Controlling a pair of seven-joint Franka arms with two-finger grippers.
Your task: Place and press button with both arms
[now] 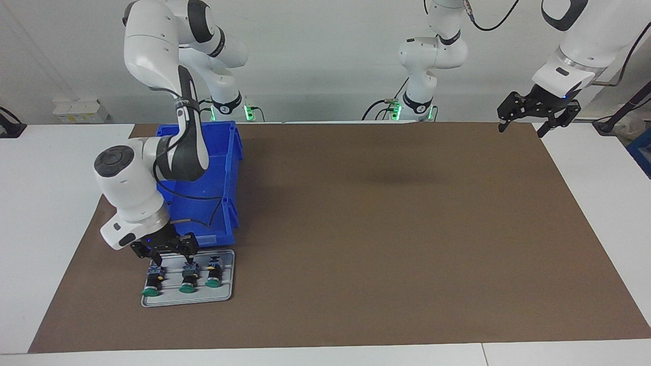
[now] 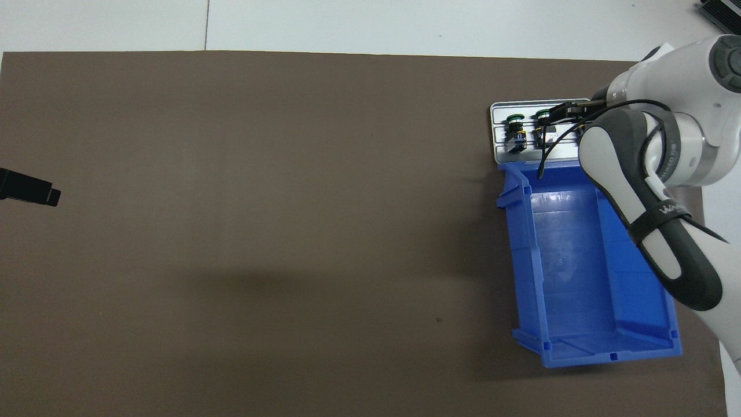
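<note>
Three push-buttons (image 1: 188,278) lay side by side on a small grey tray (image 1: 226,297), green caps pointing away from the robots and grey-blue terminal ends toward them. The tray sat at the right arm's end of the brown mat (image 1: 356,229), just beside the open front of a blue bin (image 1: 226,152) and farther from the robots than it.

The right tool (image 1: 173,260) hung low over the terminal ends of the two buttons toward that end of the tray. Its fingers were spread and, as far as we could see, pinched nothing. We could not tell whether they touched a barrel.

We judged each button light and rigid, with a smooth round barrel that could roll or twist in a loose pinch. The black barrel between cap and terminals looked the safest place to close on. The cap would give under pressure, the terminals looked delicate, and the neighbours lay close enough to be knocked.

The mat was flat, matt and likely grippy, and covered most of the white worktop (image 1: 40,203), with broad open room across its middle for setting a button down.

The left arm waited, and the left tool (image 1: 521,129) was held high over the mat's corner with fingers spread and nothing in them.
</note>
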